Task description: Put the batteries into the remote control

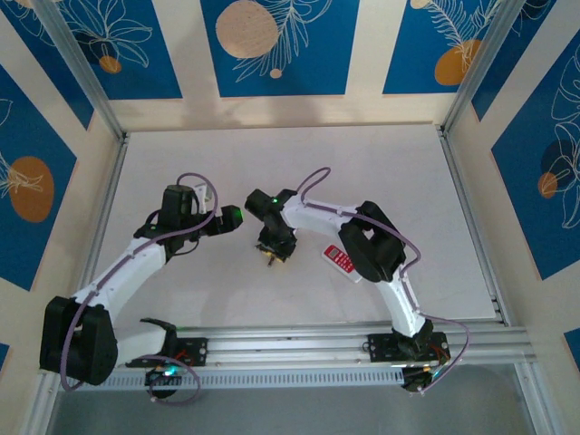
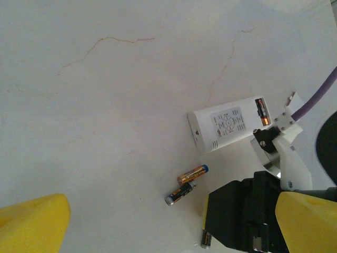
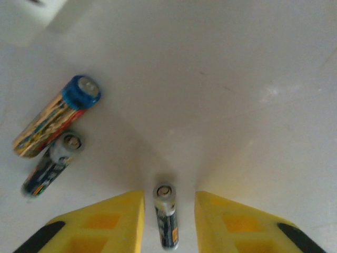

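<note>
Work low over the white table point(image 1: 272, 163). Leave the remote point(image 2: 226, 124), lying just right of the batteries with its bay exposed, undisturbed. Hold the left gripper point(image 2: 168, 225), spread wide and empty, well clear. Centre the right gripper point(image 3: 169, 211), partly open and gripping nothing, on the battery point(image 3: 167, 219) lying between its jaws. Close squarely on the mid-body. Avoid the 2 loose batteries point(image 3: 58, 116) to the left.

White table point(image 1: 272, 154), blue leaf-patterned walls point(image 1: 313, 63), aluminium rails point(image 1: 299, 343)

White arms point(image 1: 399, 297), black joints point(image 1: 77, 340), purple cables point(image 2: 315, 100), yellow pincer fingers point(image 3: 105, 226).
</note>
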